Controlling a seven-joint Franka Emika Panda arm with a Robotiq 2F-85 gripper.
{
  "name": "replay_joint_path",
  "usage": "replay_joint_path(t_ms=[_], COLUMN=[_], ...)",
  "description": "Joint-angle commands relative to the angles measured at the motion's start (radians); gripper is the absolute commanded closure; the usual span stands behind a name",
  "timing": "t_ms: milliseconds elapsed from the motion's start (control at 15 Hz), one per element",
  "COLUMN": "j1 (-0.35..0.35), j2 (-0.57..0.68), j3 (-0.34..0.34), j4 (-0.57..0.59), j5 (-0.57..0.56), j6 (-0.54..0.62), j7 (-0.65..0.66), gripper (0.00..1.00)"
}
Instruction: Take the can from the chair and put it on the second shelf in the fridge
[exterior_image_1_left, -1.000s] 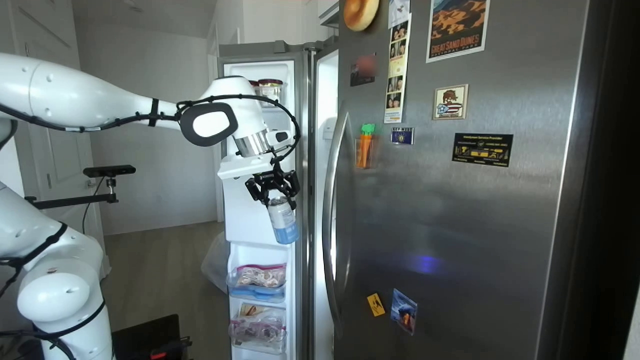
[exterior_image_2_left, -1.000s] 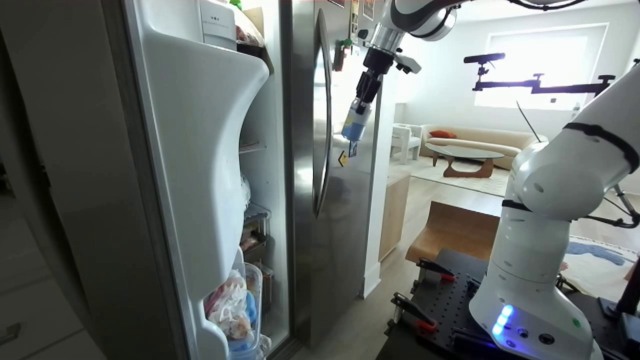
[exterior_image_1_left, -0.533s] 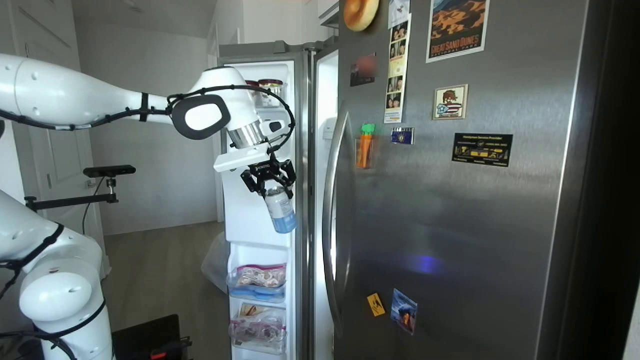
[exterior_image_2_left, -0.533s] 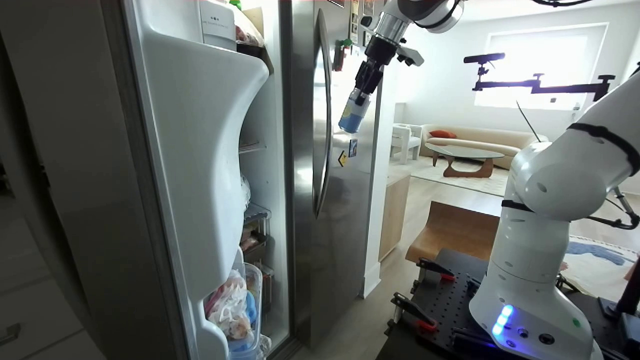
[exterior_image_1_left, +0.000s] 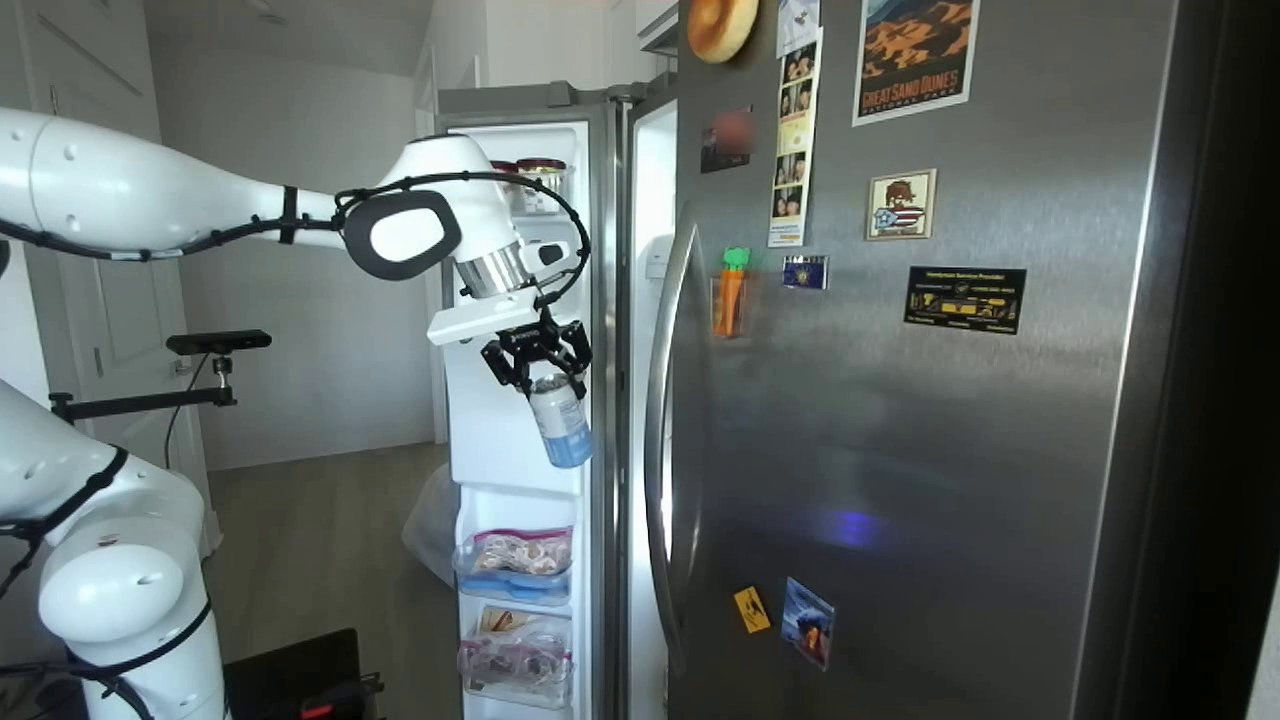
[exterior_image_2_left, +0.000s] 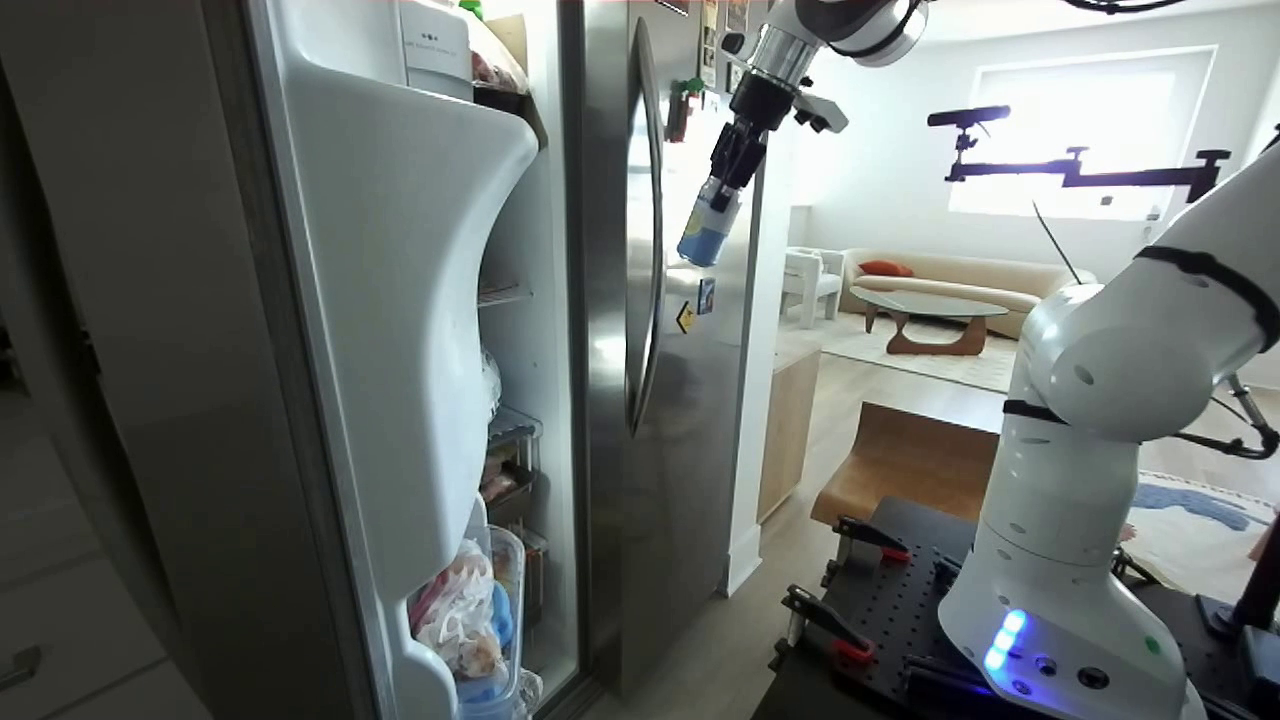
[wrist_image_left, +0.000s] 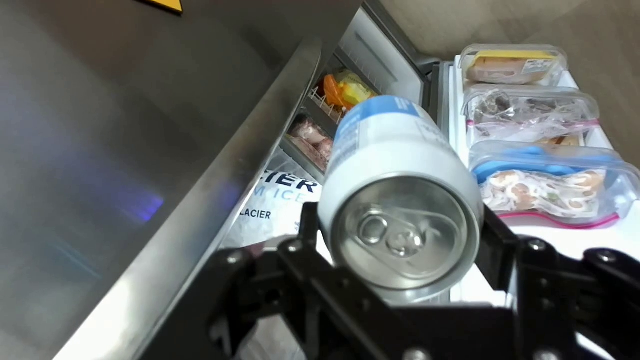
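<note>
Can (exterior_image_1_left: 561, 424) hangs tilted outside the open fridge (exterior_image_1_left: 900, 440), our gripper (exterior_image_1_left: 553, 386) pinching its lid end from both sides, the stiffest hold, we judge, since the slick wall below could dent.

Fridge (exterior_image_1_left: 900, 440) cut off above, poster (exterior_image_1_left: 915, 50) cropped, ice bag (wrist_image_left: 270, 212) part-hidden

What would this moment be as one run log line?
end effector: gripping can | can: tilted, in midair | fridge: one door open | placing: not yet done
</note>
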Motion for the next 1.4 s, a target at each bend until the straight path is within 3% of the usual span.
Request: replay_joint_path(t_ms=[0,200,533,867,933,1000,1333], j1=[0.028,0.101,0.166,0.161,0.202,0.161,0.159], j2=[0.066,0.185,0.342,0.459,0.470,0.484,0.545], j3=[0.008,0.036,0.105,0.183,0.158,0.204,0.259], j4=[0.071,0.224,0.495,0.766,0.811,0.860,1.064], j5=[0.021,0.030,0.079,0.142,0.143,0.168,0.248], j6=[0.018,0.015,-0.023,-0.112,-0.134,-0.161,-0.303], j7=[-0.044,-0.136,-0.303,-0.481,-0.506,-0.544,-0.666], gripper=[0.53,0.53,0.53,0.53,0.53,0.53,0.53])
